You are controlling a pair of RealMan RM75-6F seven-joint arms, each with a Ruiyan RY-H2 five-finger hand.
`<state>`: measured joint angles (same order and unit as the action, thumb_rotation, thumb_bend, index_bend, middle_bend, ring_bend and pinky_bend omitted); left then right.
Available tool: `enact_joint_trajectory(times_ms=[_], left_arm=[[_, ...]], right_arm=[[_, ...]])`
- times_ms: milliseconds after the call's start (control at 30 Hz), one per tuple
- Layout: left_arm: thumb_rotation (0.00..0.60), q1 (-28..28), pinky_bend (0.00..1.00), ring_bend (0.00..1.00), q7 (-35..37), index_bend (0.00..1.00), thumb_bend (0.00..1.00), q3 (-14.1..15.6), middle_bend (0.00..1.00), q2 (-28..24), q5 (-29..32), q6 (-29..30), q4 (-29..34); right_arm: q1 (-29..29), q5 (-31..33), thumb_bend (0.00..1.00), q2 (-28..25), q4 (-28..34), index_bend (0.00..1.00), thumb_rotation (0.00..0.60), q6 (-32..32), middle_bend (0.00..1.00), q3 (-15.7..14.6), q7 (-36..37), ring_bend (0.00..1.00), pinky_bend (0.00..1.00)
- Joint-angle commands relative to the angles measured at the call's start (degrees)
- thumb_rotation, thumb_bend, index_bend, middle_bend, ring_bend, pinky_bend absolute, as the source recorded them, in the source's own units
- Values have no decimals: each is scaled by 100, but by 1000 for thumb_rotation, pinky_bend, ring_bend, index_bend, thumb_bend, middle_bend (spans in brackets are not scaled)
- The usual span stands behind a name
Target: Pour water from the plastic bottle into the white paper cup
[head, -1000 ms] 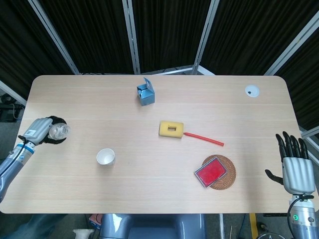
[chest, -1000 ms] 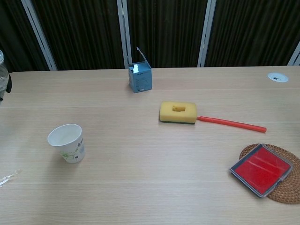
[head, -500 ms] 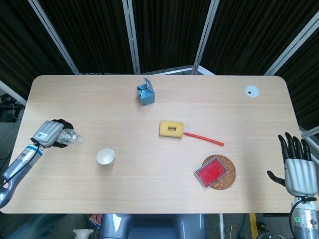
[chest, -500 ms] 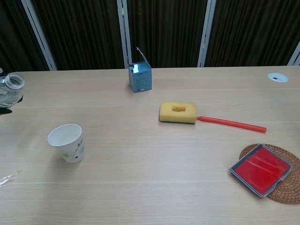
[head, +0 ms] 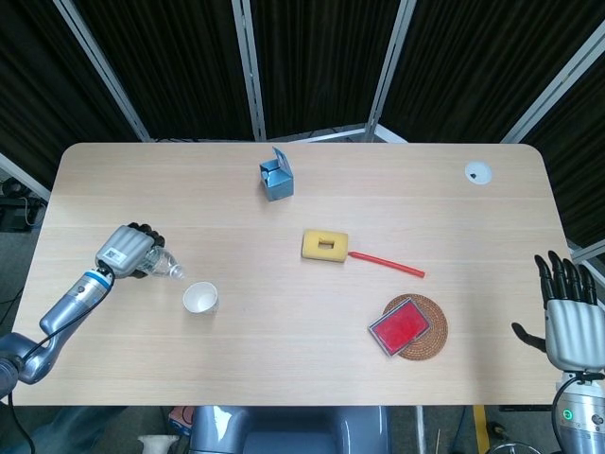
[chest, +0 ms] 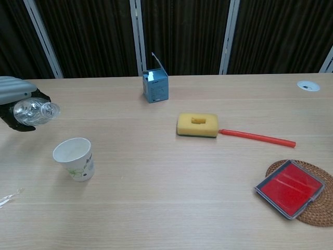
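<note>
A pale wooden table (head: 454, 194) with rounded corners stands before dark curtains (chest: 182, 31) framed by metal posts (chest: 136, 36).

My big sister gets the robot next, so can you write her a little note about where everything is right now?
Left hand holds the plastic bottle tipped on its side, mouth pointing toward the white paper cup, not yet over it.
Right hand is open, holding nothing, above the table's right edge.
The cup stands upright on the table; no water can be seen going in.
Done: bottle picked up and tilted.
Left: bring the mouth over the cup and pour.
</note>
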<state>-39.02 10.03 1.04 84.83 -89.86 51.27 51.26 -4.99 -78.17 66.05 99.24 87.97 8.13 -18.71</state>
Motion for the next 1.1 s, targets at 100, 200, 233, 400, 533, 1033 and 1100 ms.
enact_joint_trajectory(times_ms=[100,200,233,400,533,1033,1100], left_arm=[[600,-18,347,290,-286,622,537,35,431,141,38,-90,-164],[600,-24,348,290,-316,622,537,43,432,188,83,-152,-214],[600,-32,348,290,-355,622,537,52,432,215,84,-167,-240],[600,-60,348,290,-542,622,539,88,431,263,73,-203,-283],[600,-78,348,291,-752,621,538,135,430,302,45,-240,-332],[600,-91,348,290,-1221,619,539,138,426,391,107,-246,-337],[600,-89,347,290,-1221,619,539,141,426,389,117,-248,-325]], right_arm=[[10,28,0,-24,-6,0,600,0,0,15,46,0,0],[5,40,0,-31,-4,0,600,-23,0,15,60,0,0],[3,31,0,-30,0,0,600,-24,0,13,58,0,0],[0,28,0,-33,10,0,600,-31,0,11,64,0,0],[5,29,0,-39,14,0,600,-15,0,20,71,0,0],[7,47,0,-48,4,0,600,-29,0,22,92,0,0],[4,58,0,-50,0,0,600,-35,0,27,99,0,0]])
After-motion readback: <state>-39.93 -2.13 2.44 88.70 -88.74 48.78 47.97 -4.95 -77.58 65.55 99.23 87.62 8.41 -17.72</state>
